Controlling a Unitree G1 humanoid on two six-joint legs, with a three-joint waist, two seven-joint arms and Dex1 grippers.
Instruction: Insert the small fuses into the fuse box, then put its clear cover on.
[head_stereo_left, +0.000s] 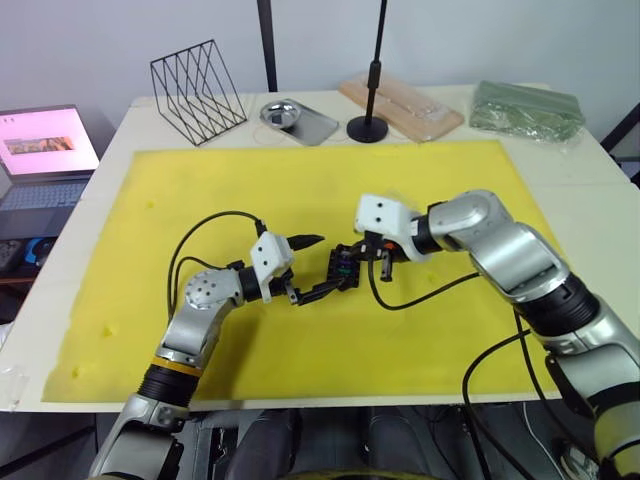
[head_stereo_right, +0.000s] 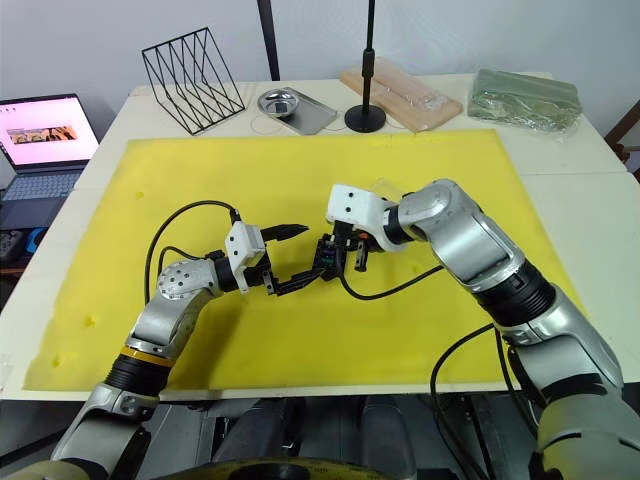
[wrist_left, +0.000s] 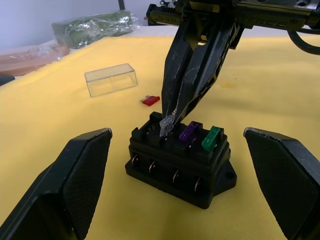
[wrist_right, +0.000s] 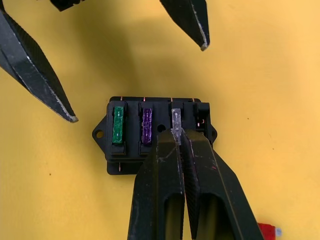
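Observation:
The black fuse box (wrist_left: 176, 169) lies mid-mat on the yellow mat (head_stereo_left: 300, 190). A green fuse (wrist_left: 211, 138) and a purple fuse (wrist_left: 189, 132) sit in two of its slots. My right gripper (wrist_right: 177, 134) is shut on a translucent grey fuse (wrist_left: 166, 125), which is tilted with its lower end at the third slot; the end slot is empty. My left gripper (head_stereo_left: 333, 260) is open, one finger on either side of the box and apart from it. A red fuse (wrist_left: 150, 100) lies loose on the mat. Beyond it stands the clear cover (wrist_left: 110, 79).
At the table's far edge stand a black wire rack (head_stereo_left: 198, 90), a metal tray (head_stereo_left: 298, 118), a black stand base (head_stereo_left: 367, 128), a clear tray with a wooden board (head_stereo_left: 400, 105) and a green bag (head_stereo_left: 527, 108). A laptop (head_stereo_left: 45, 150) sits off the table's left side.

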